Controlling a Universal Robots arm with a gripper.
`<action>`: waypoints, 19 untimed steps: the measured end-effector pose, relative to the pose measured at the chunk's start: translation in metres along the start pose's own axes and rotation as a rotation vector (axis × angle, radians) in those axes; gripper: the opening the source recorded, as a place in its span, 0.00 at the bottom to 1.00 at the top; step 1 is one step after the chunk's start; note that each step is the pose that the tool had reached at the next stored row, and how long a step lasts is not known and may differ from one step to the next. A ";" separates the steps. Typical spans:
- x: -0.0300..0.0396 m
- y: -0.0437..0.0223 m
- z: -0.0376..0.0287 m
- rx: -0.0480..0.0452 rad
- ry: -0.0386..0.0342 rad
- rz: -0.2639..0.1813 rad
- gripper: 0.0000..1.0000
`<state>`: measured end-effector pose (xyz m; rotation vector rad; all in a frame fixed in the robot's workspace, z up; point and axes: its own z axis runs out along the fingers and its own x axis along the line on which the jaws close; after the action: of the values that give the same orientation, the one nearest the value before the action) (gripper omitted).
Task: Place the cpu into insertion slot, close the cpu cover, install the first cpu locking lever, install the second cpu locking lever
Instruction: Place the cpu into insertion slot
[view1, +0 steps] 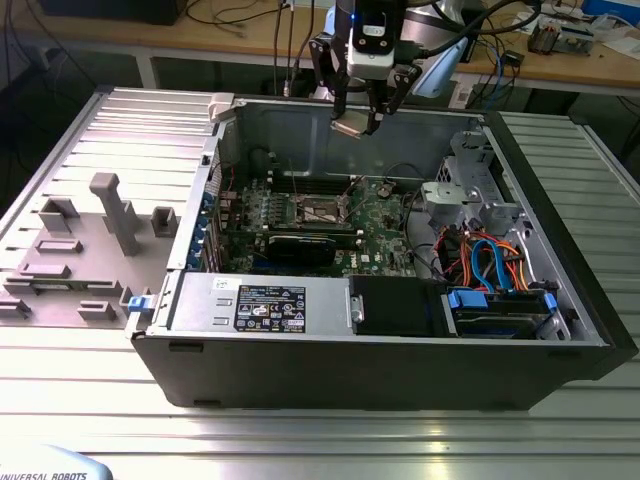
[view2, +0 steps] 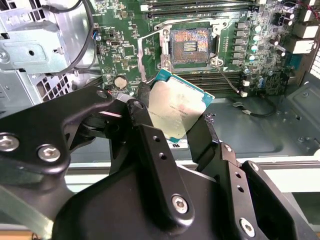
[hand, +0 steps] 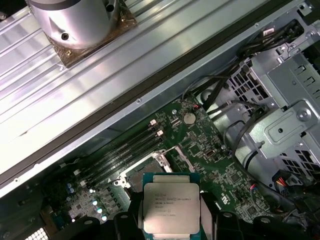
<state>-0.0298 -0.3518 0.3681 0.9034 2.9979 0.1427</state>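
Observation:
My gripper (view1: 356, 120) hangs high over the open computer case, shut on the cpu (view1: 350, 127), a flat square chip with a dull silver top. In the second wrist view the cpu (view2: 175, 107) (hand: 170, 210) sits tilted between the black fingers (view2: 150, 140). The insertion slot (view2: 190, 45) lies well below on the green motherboard, its dark centre bare. In the exterior view the insertion slot (view1: 325, 210) is near the middle of the board. The cpu cover (view2: 149, 52) stands swung open along one side of the slot. In the first wrist view the chip hides part of the insertion slot (hand: 131, 175).
A long black graphics card (view1: 300, 248) lies in front of the slot, with memory slots (view2: 200, 7) beside it. A power supply (view1: 260, 300), a metal drive cage (view1: 470, 190) and orange and blue cables (view1: 490, 260) crowd the case. A grey fixture plate (view1: 90, 230) sits on the exterior view's left.

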 end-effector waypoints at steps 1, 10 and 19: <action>0.0000 0.0000 0.0000 0.0000 -0.0001 0.001 0.54; 0.0000 0.0000 0.0001 -0.0004 -0.0020 0.023 0.54; 0.0000 0.0000 0.0002 -0.0010 -0.0044 0.049 0.54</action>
<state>-0.0298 -0.3518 0.3679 0.9758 2.9728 0.1424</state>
